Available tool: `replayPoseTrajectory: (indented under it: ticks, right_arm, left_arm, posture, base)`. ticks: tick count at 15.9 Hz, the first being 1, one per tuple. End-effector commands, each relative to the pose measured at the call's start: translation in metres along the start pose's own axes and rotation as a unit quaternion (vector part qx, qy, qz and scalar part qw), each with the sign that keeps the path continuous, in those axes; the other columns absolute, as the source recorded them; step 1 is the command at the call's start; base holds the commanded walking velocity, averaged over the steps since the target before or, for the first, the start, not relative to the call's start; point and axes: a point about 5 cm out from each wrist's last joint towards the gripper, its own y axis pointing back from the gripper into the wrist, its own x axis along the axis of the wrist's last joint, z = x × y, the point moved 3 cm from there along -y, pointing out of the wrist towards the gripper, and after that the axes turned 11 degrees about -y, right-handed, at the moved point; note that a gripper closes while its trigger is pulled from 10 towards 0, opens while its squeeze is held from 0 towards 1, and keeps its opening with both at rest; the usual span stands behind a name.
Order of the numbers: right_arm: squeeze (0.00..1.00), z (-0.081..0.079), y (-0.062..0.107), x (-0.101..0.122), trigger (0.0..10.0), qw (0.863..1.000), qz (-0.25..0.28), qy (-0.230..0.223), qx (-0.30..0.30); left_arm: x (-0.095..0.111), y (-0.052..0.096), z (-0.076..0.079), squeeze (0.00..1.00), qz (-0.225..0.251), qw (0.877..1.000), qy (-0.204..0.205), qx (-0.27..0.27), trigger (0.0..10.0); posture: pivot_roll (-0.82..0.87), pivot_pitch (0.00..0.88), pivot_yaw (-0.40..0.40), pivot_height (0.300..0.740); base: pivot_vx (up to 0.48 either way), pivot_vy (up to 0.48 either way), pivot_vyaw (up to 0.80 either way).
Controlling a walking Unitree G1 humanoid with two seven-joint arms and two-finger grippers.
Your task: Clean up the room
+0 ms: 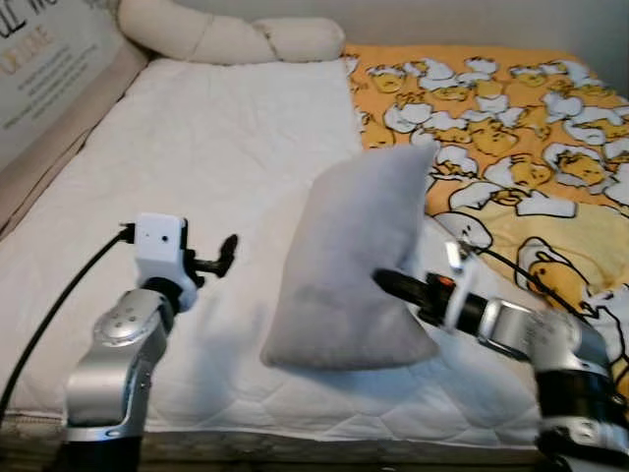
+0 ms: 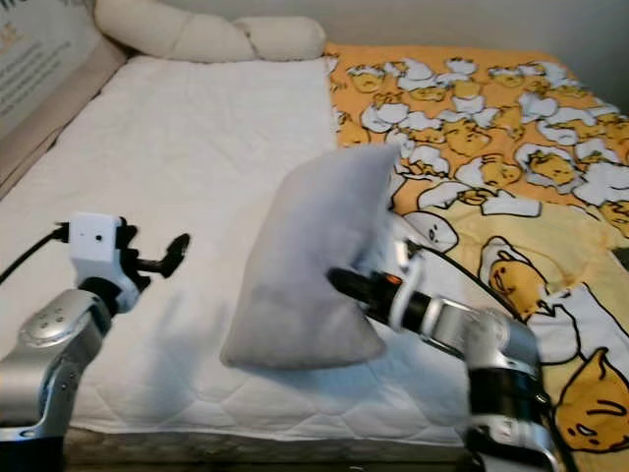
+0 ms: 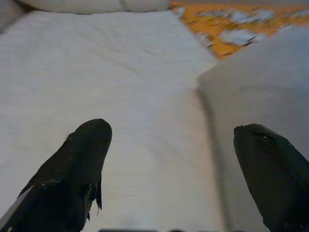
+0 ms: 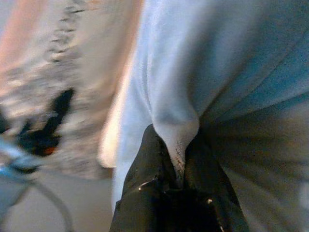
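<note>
Right gripper (image 4: pixel 179 166) has its two black fingers pinched tight on a fold of the grey pillow (image 1: pixel 349 261), which stands tilted on the white mattress (image 1: pixel 216 157) near the bed's front edge, its upper corner leaning toward the orange duck-print blanket (image 1: pixel 511 108) that covers the right side of the bed. From where I stand the silver right arm (image 1: pixel 536 339) reaches in from the lower right, its black cable looping over the blanket. Over on the left, the left gripper (image 3: pixel 169 159) hovers well above the bare mattress with its fingers spread wide apart, holding nothing, the pillow's grey flank just beside it. At the head of the bed a cream bolster cushion (image 1: pixel 231 34) lies against the wall, well apart from both arms.
</note>
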Motion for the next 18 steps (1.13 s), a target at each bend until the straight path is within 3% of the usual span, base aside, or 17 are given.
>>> replayPoseTrajectory:
  ticks: [1, 2, 3, 5, 6, 7, 8, 9, 10, 15, 16, 17, 18]
  right_arm:
    - [0.00, 0.011, 0.005, -0.001, 0.0, 0.999, 0.008, 0.020, -0.041]
    - [0.00, 0.022, 0.009, -0.003, 0.0, 0.997, 0.011, 0.035, -0.074]
    - [0.00, 0.042, 0.013, -0.003, 0.0, 0.986, 0.016, 0.084, -0.143]
    - [0.00, 0.052, 0.014, 0.001, 0.0, 0.972, 0.023, 0.137, -0.190]
    - [0.00, 0.055, 0.012, 0.003, 2.4, 0.969, 0.033, 0.143, -0.199]
    - [0.00, 0.057, 0.010, 0.004, 1.2, 0.967, 0.039, 0.145, -0.204]
    - [0.00, 0.058, 0.009, 0.003, 1.2, 0.966, 0.040, 0.148, -0.207]
    - [0.00, 0.059, 0.007, 0.000, 0.0, 0.965, 0.038, 0.153, -0.210]
    - [0.00, 0.059, 0.006, -0.003, 0.0, 0.965, 0.037, 0.156, -0.208]
    - [0.00, 0.060, 0.008, -0.009, 0.0, 0.965, 0.046, 0.156, -0.208]
    - [0.00, 0.061, 0.009, -0.008, 1.9, 0.962, 0.055, 0.155, -0.218]
    - [0.00, 0.063, 0.009, -0.006, 10.0, 0.961, 0.071, 0.141, -0.227]
    - [0.00, 0.064, 0.010, -0.006, 10.0, 0.960, 0.077, 0.140, -0.230]
  left_arm:
    - [0.003, -0.003, 0.005, 0.00, 0.002, 1.000, 0.007, -0.014, 10.0]
    - [0.001, -0.010, 0.010, 0.00, -0.001, 1.000, 0.002, -0.023, 10.0]
    - [-0.009, -0.028, 0.021, 0.00, -0.017, 0.999, -0.021, -0.042, 10.0]
    - [-0.015, -0.046, 0.036, 0.00, -0.022, 0.996, -0.025, -0.079, 10.0]
    - [-0.017, -0.057, 0.043, 0.09, -0.019, 0.995, -0.019, -0.101, 10.0]
    - [-0.020, -0.069, 0.052, 1.00, -0.025, 0.991, 0.031, -0.131, 10.0]
    - [-0.022, -0.075, 0.056, 1.00, -0.029, 0.988, 0.057, -0.143, 10.0]
    - [-0.028, -0.086, 0.065, 1.00, -0.045, 0.984, 0.084, -0.151, 10.0]
    - [-0.033, -0.091, 0.074, 1.00, -0.058, 0.981, 0.096, -0.159, 10.0]
    - [-0.057, -0.092, 0.111, 1.00, -0.106, 0.964, 0.152, -0.188, 10.0]
    - [-0.059, -0.092, 0.119, 1.00, -0.108, 0.963, 0.149, -0.197, 10.0]
    - [-0.061, -0.091, 0.126, 1.00, -0.113, 0.960, 0.150, -0.206, 10.0]
    - [-0.062, -0.090, 0.131, 1.00, -0.117, 0.957, 0.156, -0.213, 10.0]
  posture:
    - [-0.11, 0.000, 0.013, 0.740]
    - [-0.11, 0.000, 0.012, 0.740]
    - [-0.11, 0.000, 0.012, 0.740]
    - [-0.12, 0.000, 0.009, 0.740]
    - [-0.12, 0.000, 0.011, 0.740]
    - [-0.13, 0.000, 0.017, 0.740]
    - [-0.13, 0.000, 0.016, 0.740]
    - [-0.15, 0.000, 0.030, 0.740]
    - [-0.16, 0.000, 0.036, 0.740]
    - [-0.21, 0.000, 0.073, 0.740]
    - [-0.21, 0.000, 0.079, 0.740]
    - [-0.22, 0.000, 0.083, 0.740]
    - [-0.22, 0.000, 0.082, 0.740]
  base:
    - [0.000, 0.000, 0.00]
    - [0.000, 0.000, 0.00]
    - [0.000, 0.000, 0.00]
    - [0.000, 0.000, 0.00]
    - [0.000, 0.000, 0.00]
    - [0.000, 0.000, 0.00]
    - [0.000, 0.000, 0.00]
    - [0.000, 0.000, 0.00]
    - [0.000, 0.000, 0.00]
    - [0.000, 0.000, 0.00]
    - [0.000, 0.000, 0.00]
    - [0.000, 0.000, 0.00]
    - [0.000, 0.000, 0.00]
